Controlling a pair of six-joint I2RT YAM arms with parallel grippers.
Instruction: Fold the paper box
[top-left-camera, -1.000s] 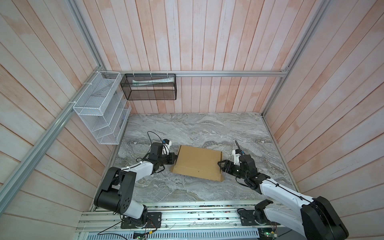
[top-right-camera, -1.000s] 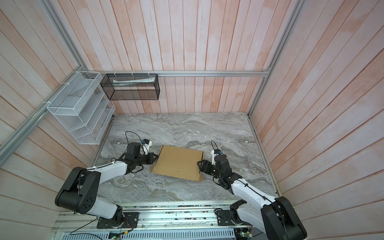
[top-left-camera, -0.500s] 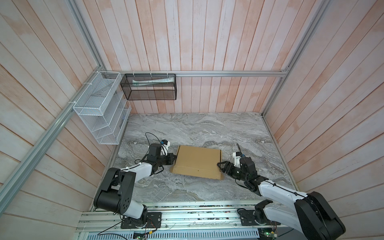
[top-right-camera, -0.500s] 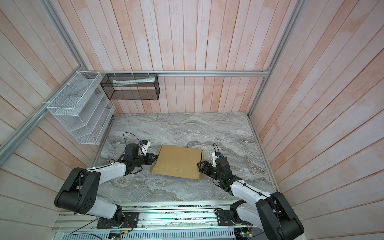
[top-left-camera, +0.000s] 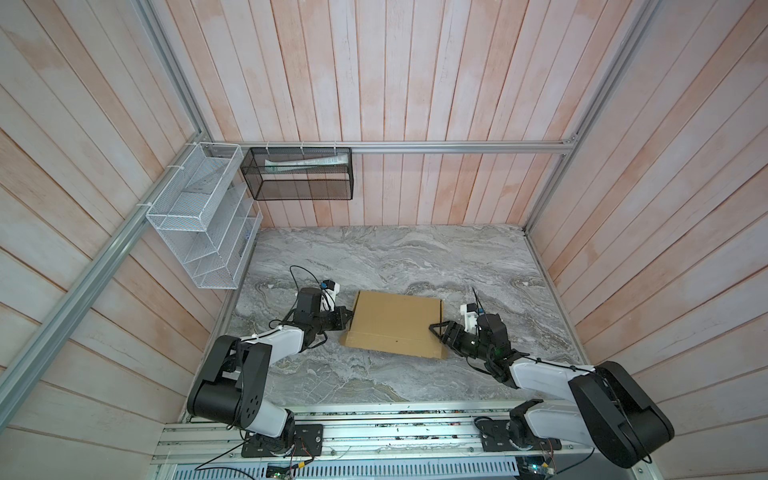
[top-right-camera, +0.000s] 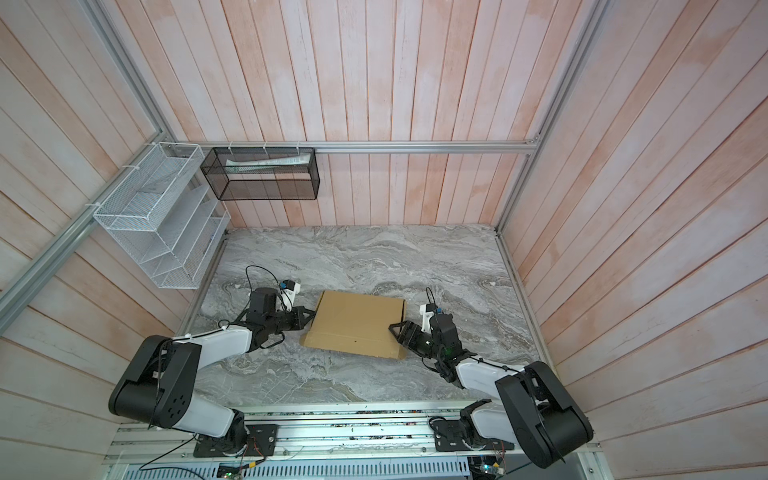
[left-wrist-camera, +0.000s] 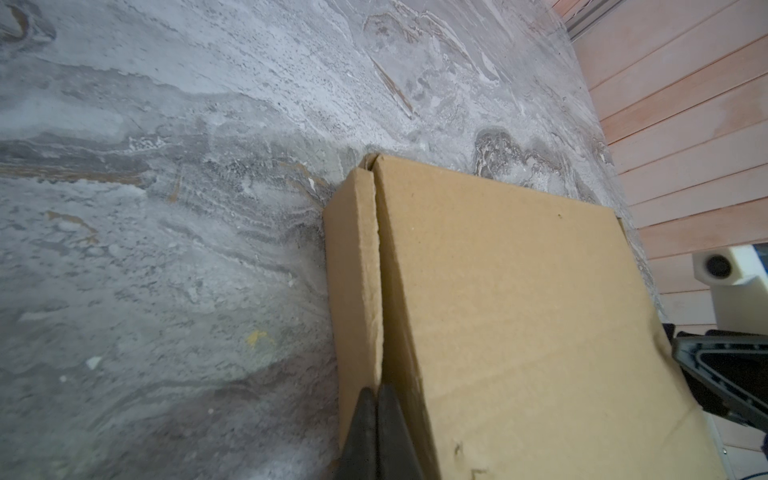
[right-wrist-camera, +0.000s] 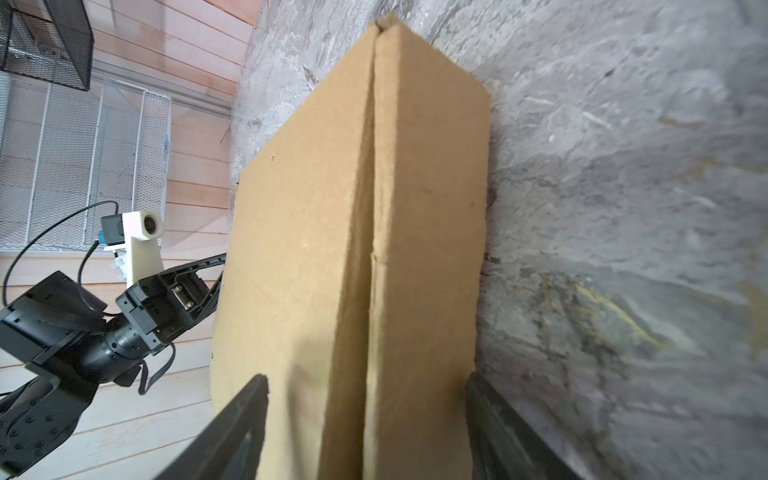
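Stretched low over the marble tabletop from lower left in both top views, left gripper with fingers pressed together, pinching the side wall's edge, tips at the lid seam on the left side of the paper box, lying closed at centre. Reaching low from lower right, right gripper spread wide, straddling the box's right edge: one finger over the lid, the other beside the wall. Contact there hard to judge.

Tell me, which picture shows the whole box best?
A top view: the box shows whole, with all four corners. The left wrist view shows just one side and some of the top; the right wrist view shows just the opposite side, close up.
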